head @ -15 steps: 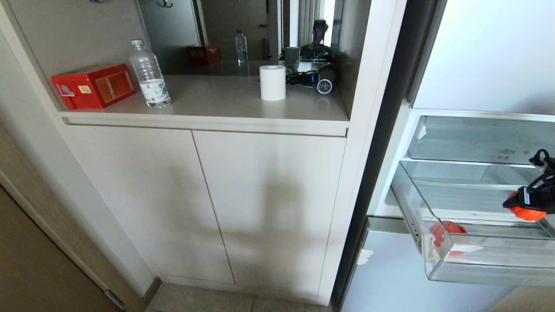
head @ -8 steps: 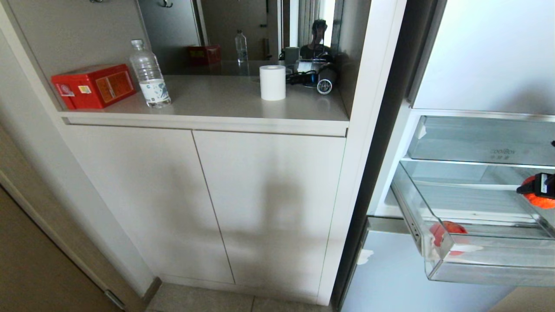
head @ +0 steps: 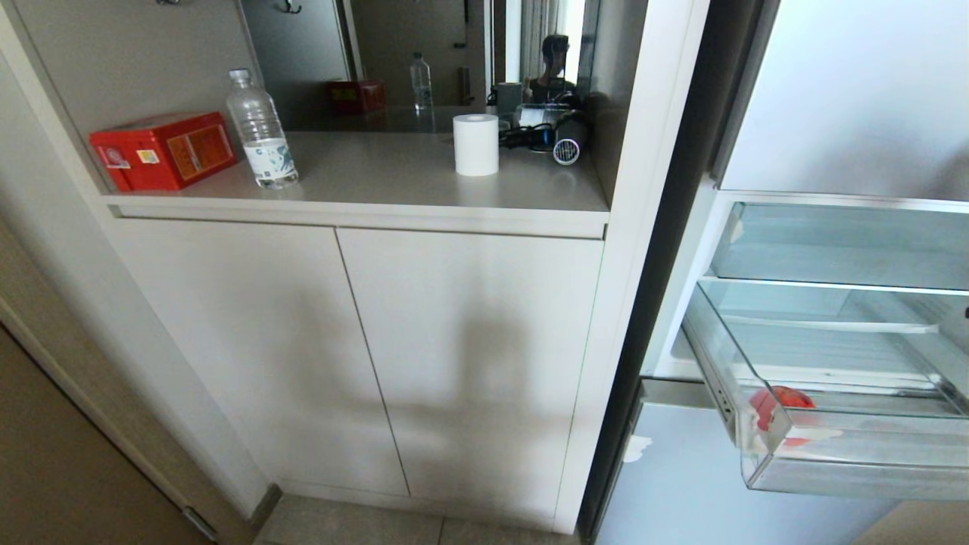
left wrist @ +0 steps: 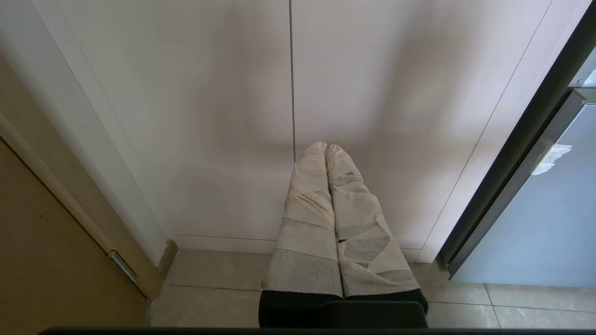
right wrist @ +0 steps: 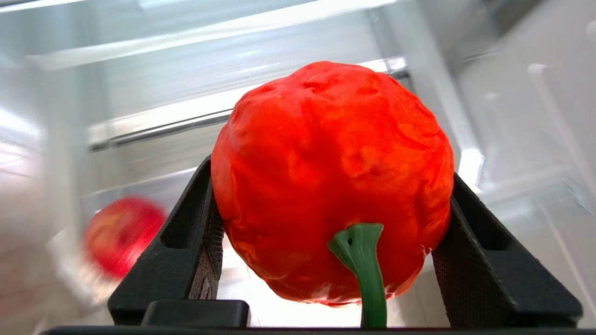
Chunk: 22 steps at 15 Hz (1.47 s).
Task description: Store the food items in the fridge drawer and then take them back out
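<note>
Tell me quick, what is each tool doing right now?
Left tool: closed, empty, parked facing the cabinet doors.
Right tool: closed on a red pepper with a green stem, over the fridge drawer.

The drawer runs off the head view's right edge. A second red fruit is blurred behind its wall.

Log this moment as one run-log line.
right end effector: shut on red pepper | second red fruit: in fridge drawer | left end effector: shut, parked
</note>
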### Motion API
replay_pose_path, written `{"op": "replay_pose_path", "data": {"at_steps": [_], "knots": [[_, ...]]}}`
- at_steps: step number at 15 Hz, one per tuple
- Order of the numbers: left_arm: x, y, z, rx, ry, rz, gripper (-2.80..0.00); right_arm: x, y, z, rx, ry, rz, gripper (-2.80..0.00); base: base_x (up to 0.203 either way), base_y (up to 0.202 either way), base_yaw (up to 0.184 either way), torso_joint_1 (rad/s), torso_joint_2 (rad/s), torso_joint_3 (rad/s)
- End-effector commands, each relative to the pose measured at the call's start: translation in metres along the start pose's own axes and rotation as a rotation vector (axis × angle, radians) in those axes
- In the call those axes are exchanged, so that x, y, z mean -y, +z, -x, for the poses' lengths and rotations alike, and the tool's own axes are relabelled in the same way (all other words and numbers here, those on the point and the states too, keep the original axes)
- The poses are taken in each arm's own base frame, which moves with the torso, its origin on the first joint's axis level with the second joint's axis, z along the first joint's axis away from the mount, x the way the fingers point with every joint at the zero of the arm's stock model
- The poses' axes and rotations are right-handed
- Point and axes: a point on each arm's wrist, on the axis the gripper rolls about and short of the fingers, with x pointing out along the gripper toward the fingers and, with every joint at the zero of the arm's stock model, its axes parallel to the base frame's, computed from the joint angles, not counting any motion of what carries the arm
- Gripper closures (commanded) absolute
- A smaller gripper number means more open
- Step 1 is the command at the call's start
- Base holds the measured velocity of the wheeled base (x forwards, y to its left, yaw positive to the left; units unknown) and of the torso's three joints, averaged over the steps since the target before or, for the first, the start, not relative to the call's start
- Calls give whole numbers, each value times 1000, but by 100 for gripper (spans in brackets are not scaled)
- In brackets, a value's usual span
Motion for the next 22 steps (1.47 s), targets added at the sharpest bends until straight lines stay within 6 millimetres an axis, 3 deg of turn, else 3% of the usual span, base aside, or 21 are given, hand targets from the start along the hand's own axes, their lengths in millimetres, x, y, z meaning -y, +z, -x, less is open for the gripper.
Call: {"op": "replay_pose_path", "data": {"at_steps": [1,4,9,13,17,22], "knots": [[0,0,0,-2,0,0,0,-9,-9,65,136,-12,12,0,0,0,0,0,0,0],[0,0,0,-2,0,0,0,-16,-41,100,263,-22,15,0,0,0,0,0,0,0],[0,0,0,-2,0,0,0,-22,-67,128,390,-28,25,0,0,0,0,0,0,0],[0,0,0,-2,0,0,0,-29,-93,165,502,-41,40,0,0,0,0,0,0,0],[0,0,0,-2,1,0,0,-33,-129,157,435,-15,40,0,0,0,0,0,0,0],[0,0,0,-2,1,0,0,-38,-140,166,474,29,115,0,0,0,0,0,0,0]]}}
